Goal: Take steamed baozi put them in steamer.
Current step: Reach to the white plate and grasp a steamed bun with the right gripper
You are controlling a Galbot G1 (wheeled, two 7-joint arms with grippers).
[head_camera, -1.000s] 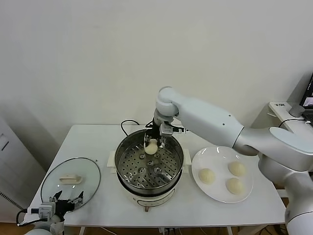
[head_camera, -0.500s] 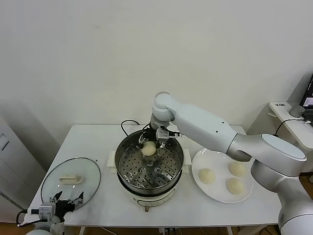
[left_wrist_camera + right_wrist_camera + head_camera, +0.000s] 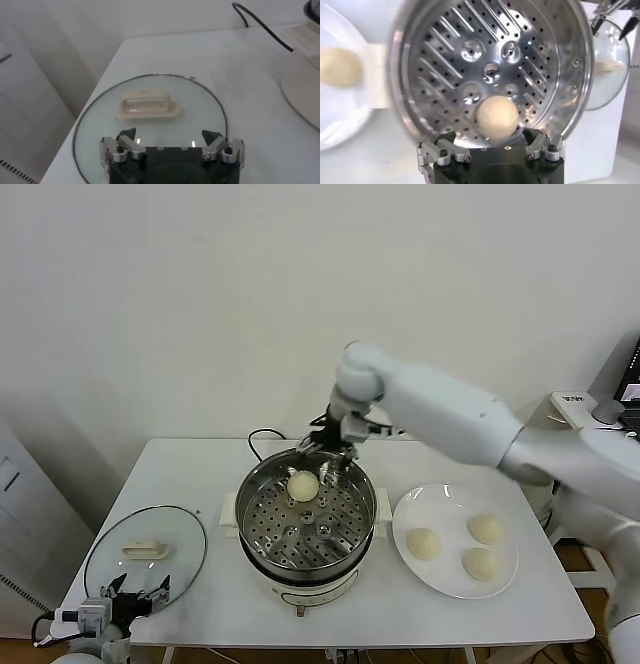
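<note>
The steamer (image 3: 305, 519) is sitting in the middle of the white table (image 3: 220, 464). One steamed baozi (image 3: 303, 484) is lying on the holey tray inside the steamer, close to the back wall. It is not being held by anything.

The right gripper (image 3: 334, 450) is hanging just above the back rim of the steamer. In the right wrist view its two fingers (image 3: 442, 152) are spread wide, and the bun (image 3: 497, 117) is sitting on the tray between and below them. The fingers look clear of the bun, but the tips are hard to see, so I cannot be fully sure.

Three more baozi (image 3: 466, 543) are lying on the flat white plate (image 3: 408, 514), which is just beside the steamer on the robot's right. They are spaced a little apart from each other.

The round glass lid (image 3: 145, 549) with a white handle is lying flat on the table on the steamer's other side. The left gripper (image 3: 135, 596) is waiting at the near edge of the lid, far from the steamer. In the left wrist view its fingers (image 3: 125, 137) are spread wide over the glass and are holding nothing.

A black cable (image 3: 262, 435) is running behind the steamer.
</note>
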